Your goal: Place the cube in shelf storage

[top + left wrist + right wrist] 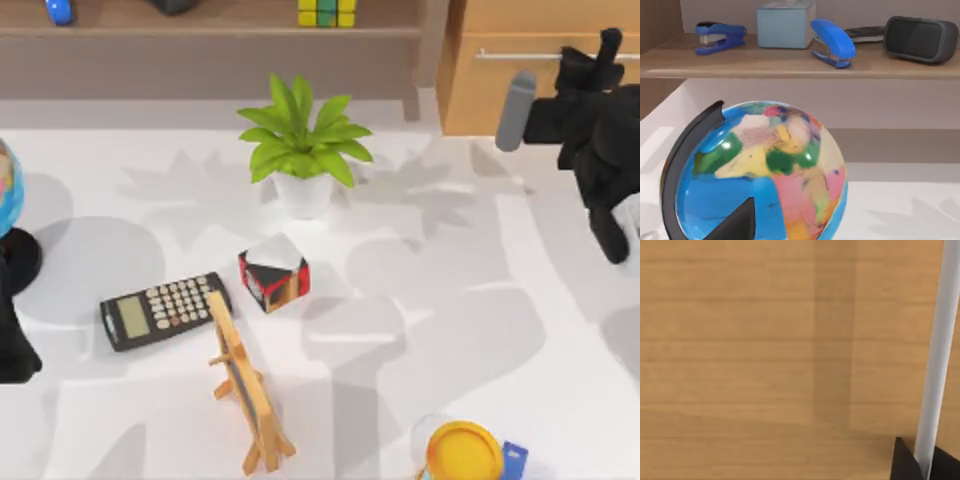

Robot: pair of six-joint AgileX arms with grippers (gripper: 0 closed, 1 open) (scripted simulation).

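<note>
Cube already resting on the shelf; right arm positioned at the drawer.

The cube (327,12) sits on the board of the shelf (230,32), at the table's far edge, left of the drawer (500,90). The right gripper (585,68) is at the drawer's handle (520,55), with the bar between its fingertips; whether the jaws are closed on it cannot be determined. The cube lies to its left. The left arm is parked beside the globe (760,175); its jaw state cannot be determined.
</note>
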